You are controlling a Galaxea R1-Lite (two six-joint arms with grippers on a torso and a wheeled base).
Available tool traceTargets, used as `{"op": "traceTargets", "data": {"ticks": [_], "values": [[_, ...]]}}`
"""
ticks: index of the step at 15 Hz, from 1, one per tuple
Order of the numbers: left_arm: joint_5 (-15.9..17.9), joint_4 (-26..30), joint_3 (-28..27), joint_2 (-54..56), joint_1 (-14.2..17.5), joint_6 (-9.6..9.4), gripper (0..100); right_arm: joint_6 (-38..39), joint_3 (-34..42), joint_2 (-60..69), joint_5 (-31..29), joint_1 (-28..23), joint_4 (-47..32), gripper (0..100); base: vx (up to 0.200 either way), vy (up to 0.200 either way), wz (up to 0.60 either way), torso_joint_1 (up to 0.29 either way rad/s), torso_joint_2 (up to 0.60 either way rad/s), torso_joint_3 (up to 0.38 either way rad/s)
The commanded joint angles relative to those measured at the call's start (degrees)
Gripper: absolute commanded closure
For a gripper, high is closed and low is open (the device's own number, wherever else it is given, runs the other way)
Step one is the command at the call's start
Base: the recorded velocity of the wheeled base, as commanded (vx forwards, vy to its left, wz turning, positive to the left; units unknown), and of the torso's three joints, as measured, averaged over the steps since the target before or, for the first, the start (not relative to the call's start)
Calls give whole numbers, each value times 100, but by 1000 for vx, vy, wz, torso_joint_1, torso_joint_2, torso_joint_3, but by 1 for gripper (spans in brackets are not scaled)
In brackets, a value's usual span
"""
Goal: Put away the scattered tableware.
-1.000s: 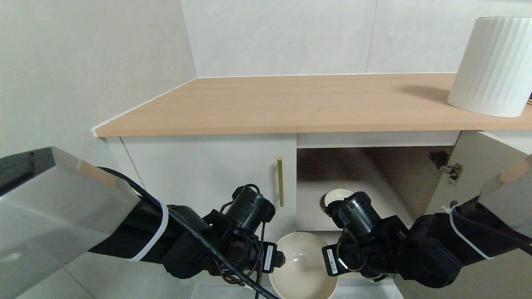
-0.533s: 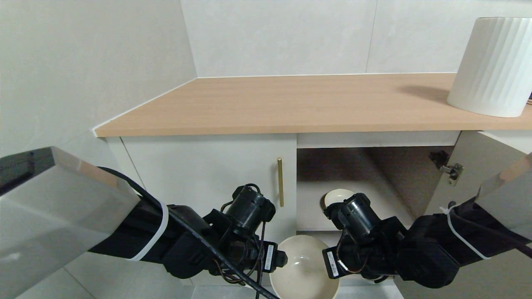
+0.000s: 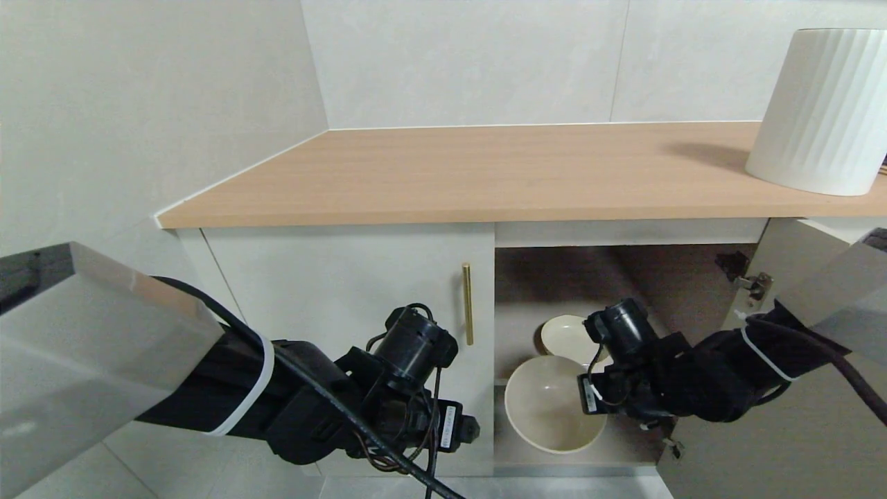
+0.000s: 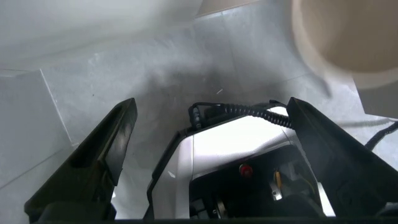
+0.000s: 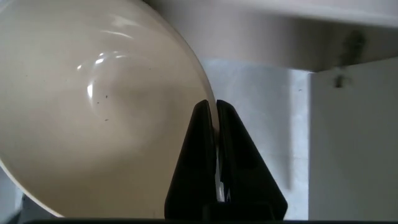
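Open cabinet [image 3: 554,277], 2 bowls, rear bowl [image 3: 565,336] inside, front bowl [image 3: 547,409] clamped in right claw [image 5: 215,124], left claw [image 4: 211,109] apart.

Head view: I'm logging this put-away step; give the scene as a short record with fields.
large bowl: held by the rim before the open cabinet, in front of the small dish
right pincer: shut on the large bowl's rim
left pincer: open, empty, low before the shut left door
small dish: on the cabinet shelf, farther back
counter: white ribbed container at the right end
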State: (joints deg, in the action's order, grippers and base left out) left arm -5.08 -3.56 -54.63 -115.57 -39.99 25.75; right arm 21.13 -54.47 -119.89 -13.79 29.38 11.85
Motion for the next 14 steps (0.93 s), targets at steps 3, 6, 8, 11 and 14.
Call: {"op": "traceTargets", "data": {"ticks": [3, 6, 8, 11, 14], "values": [[-1, 4, 5, 69, 8, 1, 0, 278, -363, -25, 34, -539, 46, 100, 0, 0, 0, 0, 0, 0], [-1, 4, 5, 78, 8, 1, 0, 1139, -846, -113, 34, -714, 46, 100, 0, 0, 0, 0, 0, 0], [-1, 4, 5, 78, 8, 1, 0, 1254, -917, -122, 43, -767, 46, 100, 0, 0, 0, 0, 0, 0], [-1, 4, -4, 69, 8, 1, 0, 1491, -1189, -447, -27, -987, 309, 100, 0, 0, 0, 0, 0, 0], [-1, 4, -4, 69, 8, 1, 0, 1561, -1259, -649, -27, -1083, 617, 100, 0, 0, 0, 0, 0, 0]]}}
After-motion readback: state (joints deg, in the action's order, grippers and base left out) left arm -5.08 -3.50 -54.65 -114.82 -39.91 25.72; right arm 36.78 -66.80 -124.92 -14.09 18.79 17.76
